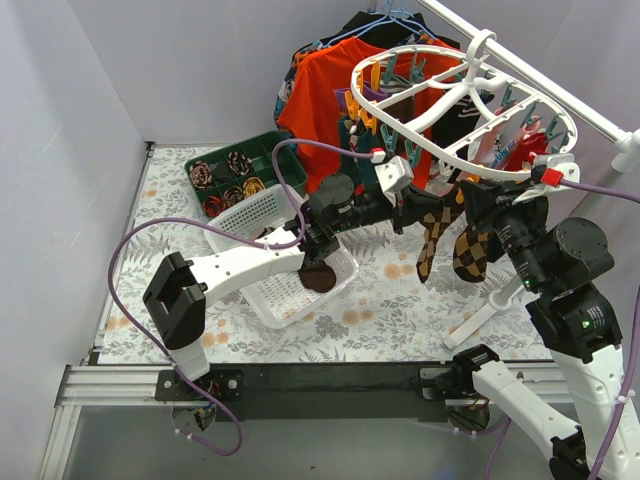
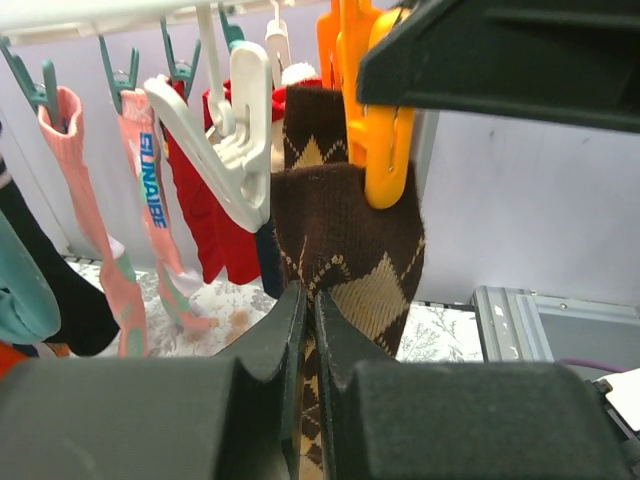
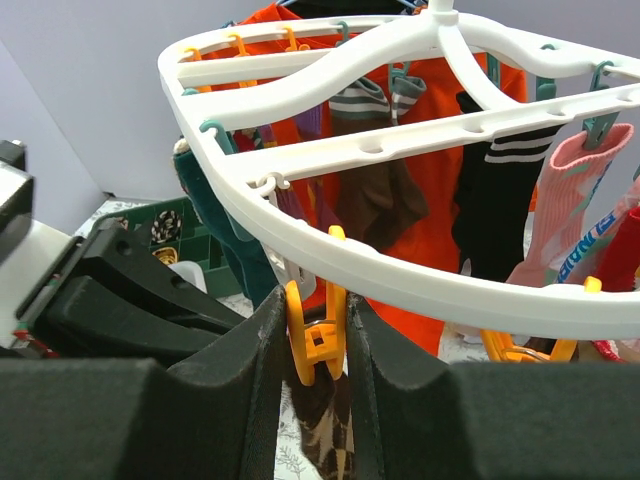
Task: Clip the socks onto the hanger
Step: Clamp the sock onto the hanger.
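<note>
Far-right corner: sock [image 2: 350,240] is being pinched by left gripper [image 2: 310,305] — only right wrist view shows orange clip [image 3: 316,345] being squeezed by right gripper [image 3: 315,312].

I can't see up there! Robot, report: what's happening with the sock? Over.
Left gripper shut on argyle sock. Right gripper pinching orange clip on hanger. White clip hangs close beside.

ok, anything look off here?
Only the argyle sock: its top looks folded over and bunched at the orange clip rather than lying flat. The left claw pinches it just below, and the right claw squeezes the clip. Nothing looks spilled or broken.
</note>
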`<state>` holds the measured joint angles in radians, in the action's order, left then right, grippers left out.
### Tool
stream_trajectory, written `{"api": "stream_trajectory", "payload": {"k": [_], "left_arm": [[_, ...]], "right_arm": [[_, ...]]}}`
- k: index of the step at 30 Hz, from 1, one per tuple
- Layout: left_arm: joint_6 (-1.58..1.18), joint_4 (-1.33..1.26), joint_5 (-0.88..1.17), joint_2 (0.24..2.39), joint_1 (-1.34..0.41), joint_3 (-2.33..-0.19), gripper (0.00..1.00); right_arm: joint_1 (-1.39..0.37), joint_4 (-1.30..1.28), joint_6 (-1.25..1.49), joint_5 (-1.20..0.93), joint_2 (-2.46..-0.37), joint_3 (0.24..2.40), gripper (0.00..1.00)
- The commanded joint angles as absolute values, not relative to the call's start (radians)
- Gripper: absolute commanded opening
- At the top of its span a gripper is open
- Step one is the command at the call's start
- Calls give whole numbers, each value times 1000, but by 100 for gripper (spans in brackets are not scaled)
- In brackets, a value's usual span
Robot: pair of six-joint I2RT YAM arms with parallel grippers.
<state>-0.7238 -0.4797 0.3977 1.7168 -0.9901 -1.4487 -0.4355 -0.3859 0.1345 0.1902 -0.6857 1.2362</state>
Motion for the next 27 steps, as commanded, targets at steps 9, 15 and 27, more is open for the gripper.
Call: {"api": "stream_trajectory", "payload": {"k": [9, 15, 27], "left_arm": [[-758, -534, 382, 1715, -988, -1483, 0], [-770, -567, 373, 1700, -986, -1480, 0], [-815, -607, 377, 1709, -994, -1476, 0]], "right_arm": [[-443, -348, 152, 175, -672, 1261, 1], [-443, -345, 152, 172, -673, 1253, 1], [-443, -344, 152, 173, -667, 1249, 1]]}}
